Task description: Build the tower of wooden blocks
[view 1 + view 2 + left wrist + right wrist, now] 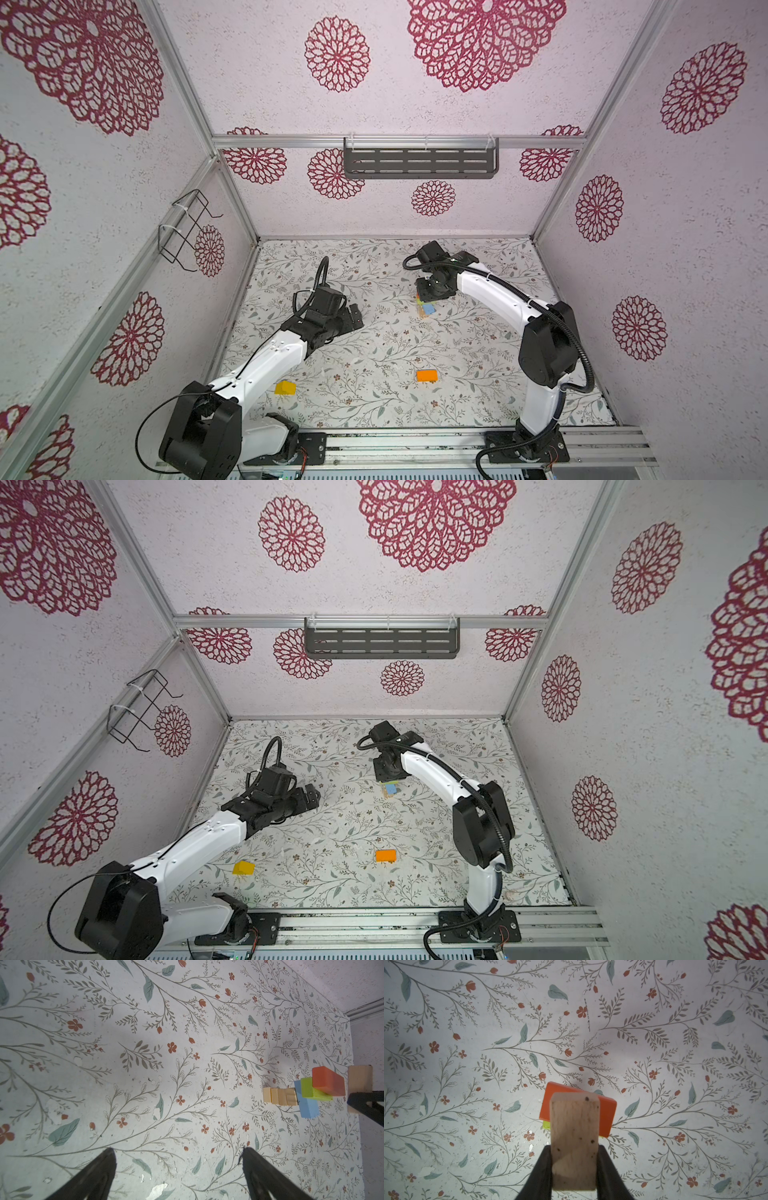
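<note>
Right end effector (574, 1148) pinches a plain wood bar (574, 1122), red-orange block (607, 1113) just beneath it, probably for stacking; left end effector (178, 1152) gapes empty.

A pale table cover (374, 353), printed with grey-green sprigs and small rust flowers, fills the lower middle of both top views. The left wrist view shows white worn patches (159, 1188) in it. The pale walls (270, 83) carry crimson lace medallions. A dark slotted shelf (419, 163) hangs at upper centre and a black wire rack (185, 230) at middle left. An aluminium rail (415, 446) runs along the bottom edge.
</note>
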{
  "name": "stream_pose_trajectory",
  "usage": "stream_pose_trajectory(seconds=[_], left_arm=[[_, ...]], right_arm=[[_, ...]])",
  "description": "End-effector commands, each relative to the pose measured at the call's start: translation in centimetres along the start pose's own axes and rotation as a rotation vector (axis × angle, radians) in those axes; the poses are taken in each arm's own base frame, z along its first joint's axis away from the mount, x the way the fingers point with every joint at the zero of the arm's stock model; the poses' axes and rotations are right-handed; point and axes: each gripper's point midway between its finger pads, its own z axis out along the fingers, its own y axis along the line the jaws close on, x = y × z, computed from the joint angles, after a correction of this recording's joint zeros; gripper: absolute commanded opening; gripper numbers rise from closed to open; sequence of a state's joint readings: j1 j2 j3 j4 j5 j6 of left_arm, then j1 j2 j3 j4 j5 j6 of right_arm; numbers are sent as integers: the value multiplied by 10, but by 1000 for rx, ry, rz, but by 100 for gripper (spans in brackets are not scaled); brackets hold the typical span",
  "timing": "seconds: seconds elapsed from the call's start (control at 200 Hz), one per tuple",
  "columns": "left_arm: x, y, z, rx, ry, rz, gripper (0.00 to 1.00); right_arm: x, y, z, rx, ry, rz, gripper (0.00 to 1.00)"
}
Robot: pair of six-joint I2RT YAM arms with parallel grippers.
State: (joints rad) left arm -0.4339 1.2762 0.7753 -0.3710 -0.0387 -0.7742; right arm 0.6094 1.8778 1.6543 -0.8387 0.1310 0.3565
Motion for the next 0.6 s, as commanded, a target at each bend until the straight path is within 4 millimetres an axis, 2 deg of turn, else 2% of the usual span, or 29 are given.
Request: stream_pose_trajectory(seconds=[0.0,0.595], left_arm=[[-6,-4,-4,17,-26,3,97],[-6,-4,-5,18,-26,4,97]], right_arm=[[-5,-4,-7,15,-9,-11,28],[-2,-3,-2,13,5,-18,31]])
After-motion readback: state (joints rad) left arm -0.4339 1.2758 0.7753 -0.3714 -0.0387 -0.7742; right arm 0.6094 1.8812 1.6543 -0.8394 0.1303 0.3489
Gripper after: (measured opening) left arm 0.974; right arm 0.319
